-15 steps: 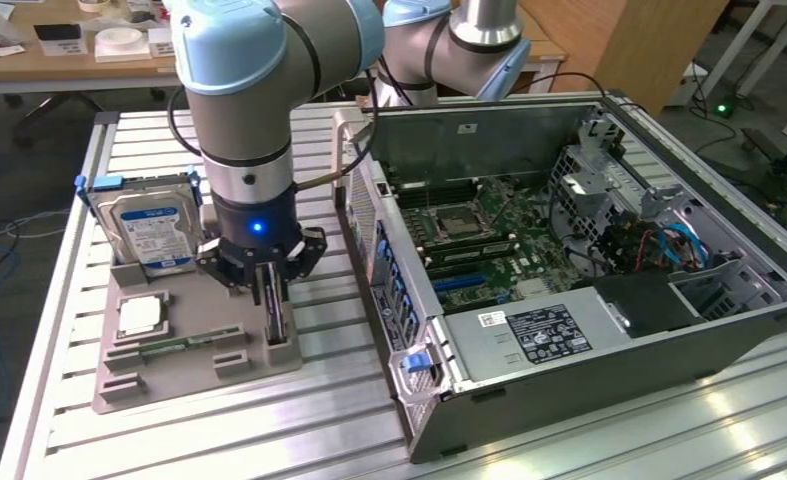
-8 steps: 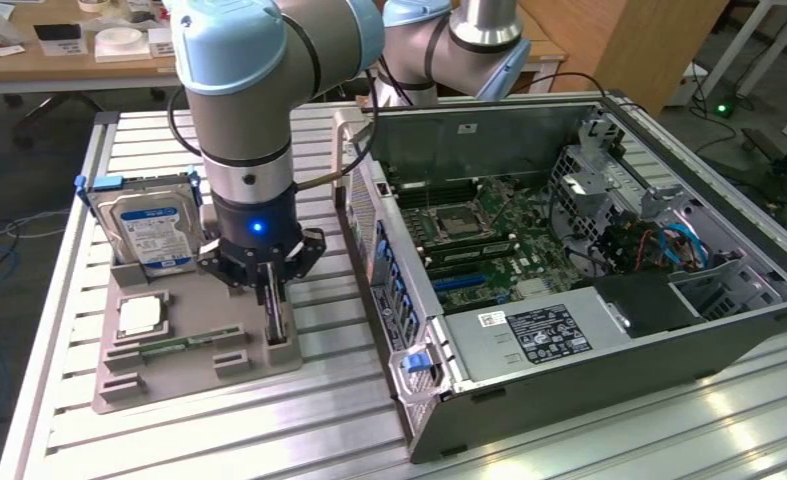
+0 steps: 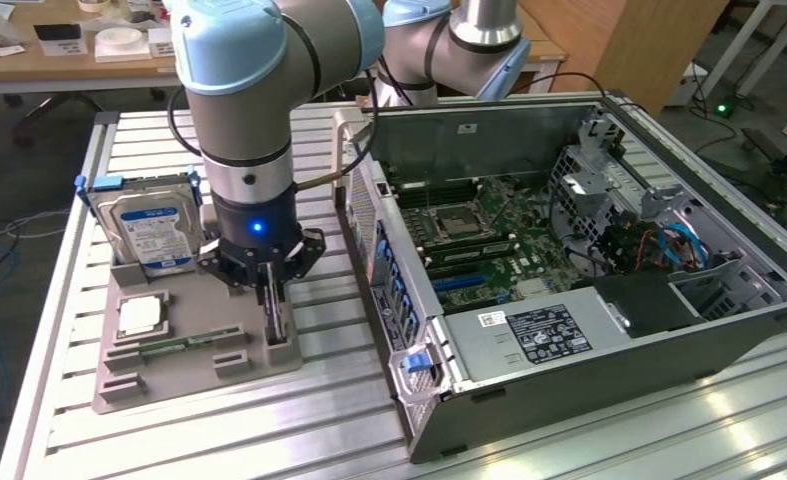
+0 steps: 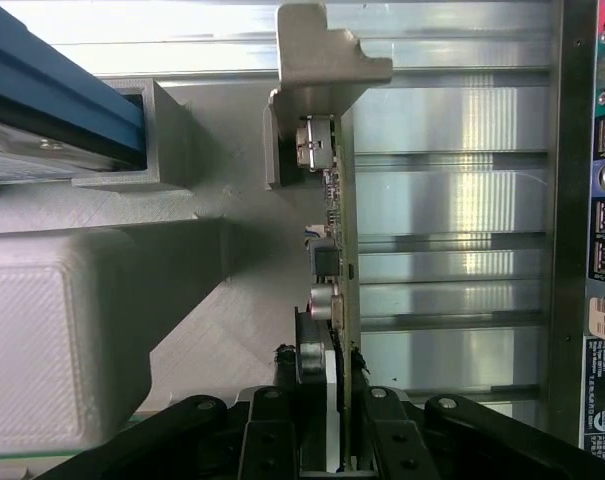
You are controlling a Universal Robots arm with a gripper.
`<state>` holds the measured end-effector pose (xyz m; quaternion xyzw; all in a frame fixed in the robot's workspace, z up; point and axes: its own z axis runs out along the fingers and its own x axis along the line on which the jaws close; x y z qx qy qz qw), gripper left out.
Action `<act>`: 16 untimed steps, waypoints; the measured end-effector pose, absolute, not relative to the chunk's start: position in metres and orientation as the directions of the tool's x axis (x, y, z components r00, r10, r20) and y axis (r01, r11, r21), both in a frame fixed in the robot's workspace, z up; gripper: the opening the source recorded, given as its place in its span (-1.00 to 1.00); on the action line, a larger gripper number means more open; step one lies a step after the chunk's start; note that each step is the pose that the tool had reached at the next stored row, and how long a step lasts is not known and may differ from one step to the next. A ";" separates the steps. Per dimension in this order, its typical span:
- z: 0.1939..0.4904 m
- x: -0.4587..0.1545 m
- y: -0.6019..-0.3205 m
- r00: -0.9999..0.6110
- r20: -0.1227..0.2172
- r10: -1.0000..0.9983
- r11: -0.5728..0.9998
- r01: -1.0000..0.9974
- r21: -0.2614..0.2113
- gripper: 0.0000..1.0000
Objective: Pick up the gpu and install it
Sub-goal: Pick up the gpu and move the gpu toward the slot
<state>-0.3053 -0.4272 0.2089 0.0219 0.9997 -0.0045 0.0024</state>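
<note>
The gpu (image 3: 278,318) stands on edge in a slot of the grey holder tray (image 3: 166,375), on the side of the tray nearest the computer. My gripper (image 3: 273,292) reaches straight down onto its top edge. In the wrist view the gpu (image 4: 343,230) appears edge-on as a thin green board with small parts, and its silver end bracket (image 4: 322,50) is at the far end. The black fingers (image 4: 277,425) press in from both sides of the board, so the gripper (image 4: 332,410) is shut on the card. The card still sits in its slot.
The tray also holds a silver hard drive (image 3: 153,230) with a blue-white label, a processor (image 3: 142,317) and a green memory stick (image 3: 180,345). The open computer case (image 3: 567,260) lies at the exterior view's right with its motherboard exposed. Its rear ports (image 4: 604,200) are across a strip of bare table from the card.
</note>
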 end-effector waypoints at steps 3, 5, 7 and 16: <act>0.209 -0.305 -0.427 -0.999 -0.005 0.044 0.999 0.044 -0.009 -0.44; 0.211 -0.305 -0.427 -0.999 -0.005 0.044 0.999 0.044 -0.008 -0.44; 0.213 -0.305 -0.427 -0.999 -0.005 0.044 0.999 0.044 -0.009 -0.44; 0.227 -0.305 -0.427 -0.999 -0.005 0.044 0.999 0.044 -0.008 -0.44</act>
